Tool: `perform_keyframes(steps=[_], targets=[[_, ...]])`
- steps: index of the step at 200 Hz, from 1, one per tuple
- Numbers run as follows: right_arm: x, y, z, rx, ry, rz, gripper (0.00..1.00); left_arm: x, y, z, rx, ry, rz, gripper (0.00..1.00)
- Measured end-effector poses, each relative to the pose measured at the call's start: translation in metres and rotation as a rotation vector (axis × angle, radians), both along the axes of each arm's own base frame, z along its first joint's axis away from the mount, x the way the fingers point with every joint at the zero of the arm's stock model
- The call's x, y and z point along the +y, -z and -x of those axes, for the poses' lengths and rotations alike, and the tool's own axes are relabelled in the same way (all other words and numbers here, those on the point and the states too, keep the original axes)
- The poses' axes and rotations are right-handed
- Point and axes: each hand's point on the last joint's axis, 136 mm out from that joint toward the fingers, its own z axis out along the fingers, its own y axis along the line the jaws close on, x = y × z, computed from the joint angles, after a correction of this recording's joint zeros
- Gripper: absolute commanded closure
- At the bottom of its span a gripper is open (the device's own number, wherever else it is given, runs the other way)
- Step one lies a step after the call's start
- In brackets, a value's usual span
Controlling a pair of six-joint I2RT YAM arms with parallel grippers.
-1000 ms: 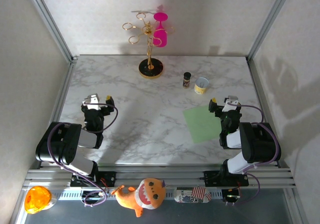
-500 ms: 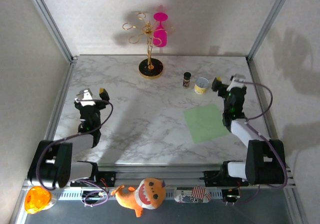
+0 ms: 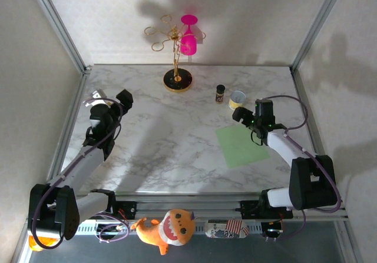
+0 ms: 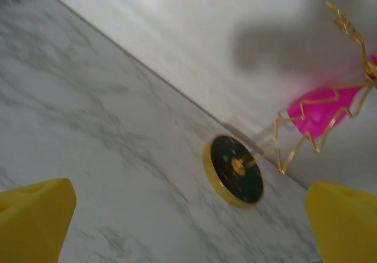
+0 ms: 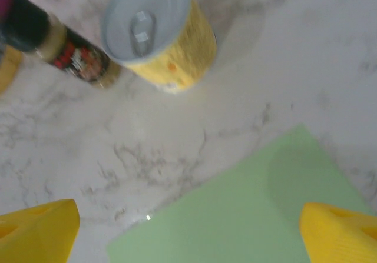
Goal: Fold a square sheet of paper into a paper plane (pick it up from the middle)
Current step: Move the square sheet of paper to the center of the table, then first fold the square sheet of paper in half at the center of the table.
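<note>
Hovering with right gripper point(image 3: 240, 115) open by square sheet of paper point(image 3: 241, 145) near desk's right edge, probably seeking its middle; holding left gripper point(image 3: 125, 97) open too.

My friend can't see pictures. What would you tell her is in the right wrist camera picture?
A pale green square sheet of paper lies flat on the marble table, in front of the open right gripper, whose yellow fingertips frame the bottom corners. Past it stand a yellow can with a pale top and a small dark-capped bottle.
</note>
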Motion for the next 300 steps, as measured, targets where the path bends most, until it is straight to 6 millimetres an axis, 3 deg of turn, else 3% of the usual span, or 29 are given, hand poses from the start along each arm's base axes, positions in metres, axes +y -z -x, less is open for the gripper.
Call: perform_keyframes(steps=[38,74,123,157,212,233,268,287,300], targets=[[0.012,0.038,0.027,0.143,0.026,-0.035,0.06,-0.035,0.018,0.003,0.069,0.116,0.088,0.01],[0.022,0.063,0.056,0.25,0.07,-0.051,0.05,-0.051,0.037,0.008,0.145,0.151,0.106,0.01],[0.046,0.063,0.069,0.261,0.176,-0.112,0.05,-0.062,0.053,0.012,0.202,0.172,0.107,0.01],[0.094,0.063,0.074,0.286,0.226,-0.202,0.07,-0.065,0.062,0.012,0.23,0.173,0.11,0.01],[0.218,0.056,0.044,0.325,0.247,-0.427,0.11,-0.064,0.085,0.017,0.317,0.159,0.115,0.01],[0.244,0.052,0.034,0.342,0.233,-0.475,0.11,-0.064,0.089,0.019,0.335,0.161,0.114,0.01],[0.251,0.031,0.028,0.301,0.167,-0.468,0.05,-0.072,0.099,0.027,0.385,0.184,0.115,0.01],[0.238,0.0,0.029,0.22,0.103,-0.438,0.02,-0.087,0.106,0.032,0.427,0.223,0.116,0.01],[0.215,-0.023,0.031,0.143,0.074,-0.417,0.01,-0.103,0.112,0.037,0.459,0.26,0.107,0.01]])
